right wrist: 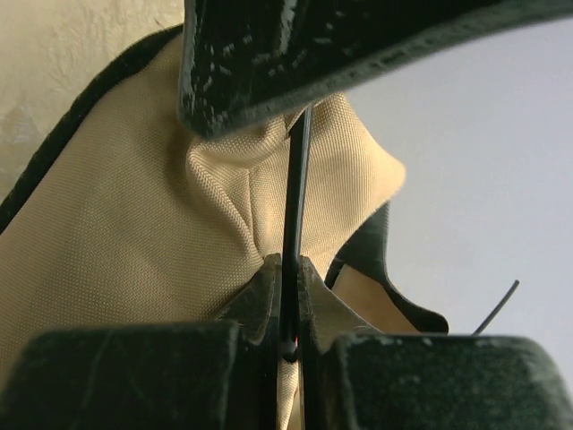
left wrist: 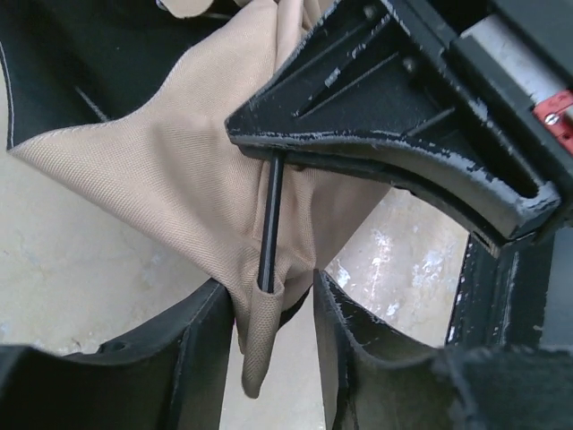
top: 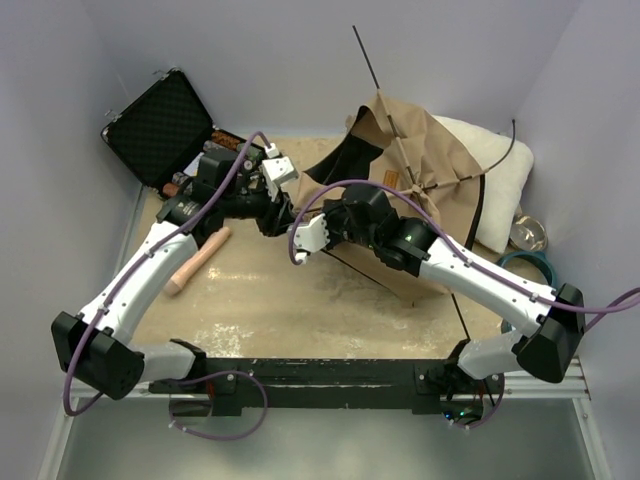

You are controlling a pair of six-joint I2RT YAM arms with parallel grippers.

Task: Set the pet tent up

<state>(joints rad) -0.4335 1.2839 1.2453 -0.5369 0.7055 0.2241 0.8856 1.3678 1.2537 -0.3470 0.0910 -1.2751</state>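
pet tent [top: 420, 150]: crumpled tan heap at the far right of the worktop [top: 280, 300], leaning on the white cushion [top: 500, 160]
pole [right wrist: 295, 206]: thin, black, end tucked in a tan corner pocket
right tool [right wrist: 288, 269]: clenched on the pole
left tool [left wrist: 273, 300]: released, fingers parted either side of that corner

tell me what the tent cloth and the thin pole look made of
Tent cloth: woven textile, tan and matt, maybe canvas or polyester; fine weave grain and soft folds show. Pole: thin, black, smooth, slightly glossy and straight; perhaps fibreglass or metal, the look leaves it open.
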